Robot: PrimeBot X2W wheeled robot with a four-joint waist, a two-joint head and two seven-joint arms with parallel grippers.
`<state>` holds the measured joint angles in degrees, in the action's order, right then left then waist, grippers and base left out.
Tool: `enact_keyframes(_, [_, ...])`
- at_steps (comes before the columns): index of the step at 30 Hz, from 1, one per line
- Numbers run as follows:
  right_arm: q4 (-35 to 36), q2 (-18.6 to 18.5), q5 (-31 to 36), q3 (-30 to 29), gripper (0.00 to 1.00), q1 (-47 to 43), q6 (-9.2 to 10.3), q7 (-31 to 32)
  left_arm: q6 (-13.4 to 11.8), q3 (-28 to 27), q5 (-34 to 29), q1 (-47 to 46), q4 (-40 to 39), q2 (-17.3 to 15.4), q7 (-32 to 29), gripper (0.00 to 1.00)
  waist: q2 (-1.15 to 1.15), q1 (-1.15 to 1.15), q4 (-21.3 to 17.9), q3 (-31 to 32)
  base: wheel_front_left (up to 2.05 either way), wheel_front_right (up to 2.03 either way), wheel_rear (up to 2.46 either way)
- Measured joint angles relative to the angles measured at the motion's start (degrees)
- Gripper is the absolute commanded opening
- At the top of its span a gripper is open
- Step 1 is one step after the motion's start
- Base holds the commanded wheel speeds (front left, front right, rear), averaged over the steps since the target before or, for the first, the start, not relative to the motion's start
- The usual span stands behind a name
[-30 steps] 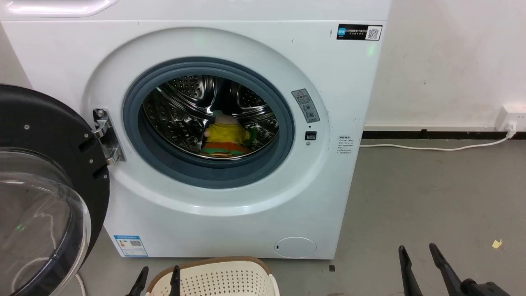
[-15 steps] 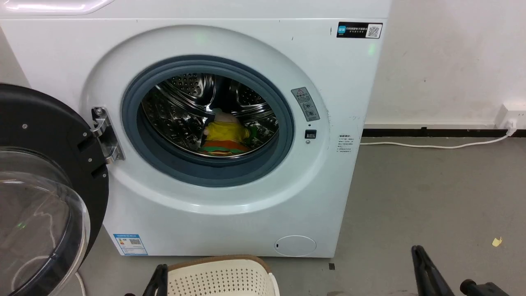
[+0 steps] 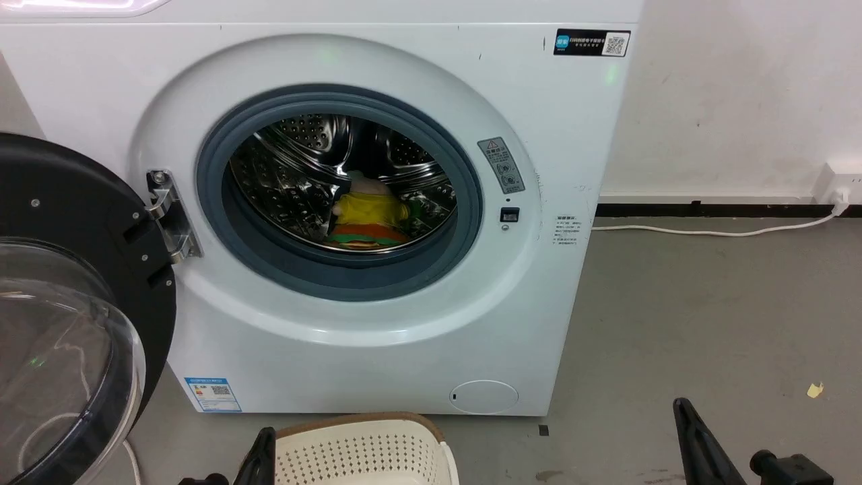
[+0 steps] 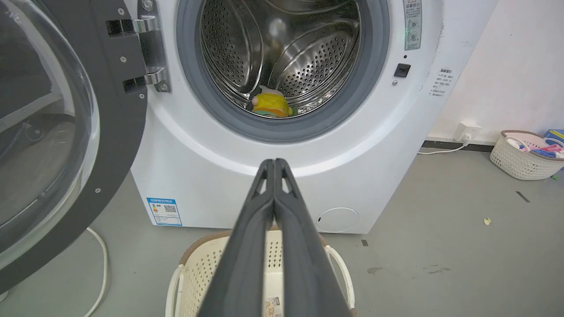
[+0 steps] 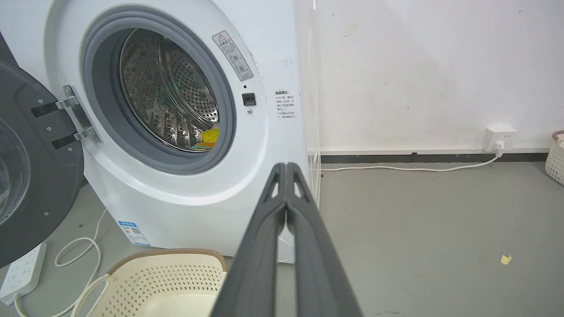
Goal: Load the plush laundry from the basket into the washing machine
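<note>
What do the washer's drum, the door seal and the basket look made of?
The drum: likely stainless steel, polished; it mirrors light and is punched with small holes. The seal: probably rubber, matte grey, a smooth, thick ring. The basket: seems moulded plastic, cream, with even perforations; its brown rim looks woven, perhaps only a pattern.

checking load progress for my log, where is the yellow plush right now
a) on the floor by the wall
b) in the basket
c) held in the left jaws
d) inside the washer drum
d: the yellow plush lies at the bottom of the steel drum inside the washing machine, whose door stands open.
</note>
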<state>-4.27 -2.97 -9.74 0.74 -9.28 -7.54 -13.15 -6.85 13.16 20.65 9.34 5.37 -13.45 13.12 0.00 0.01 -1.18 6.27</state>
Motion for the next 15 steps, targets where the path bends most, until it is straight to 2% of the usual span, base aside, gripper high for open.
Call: enact_keyframes(15, [0.5,0.0,1.3,-0.1,0.00,0.8,0.00,1.6,1.0,-1.7,-2.7,-1.2,-0.6,1.5,-1.6,0.00,0.00,0.00,0.2,-0.8,0.00,0.00,0.00])
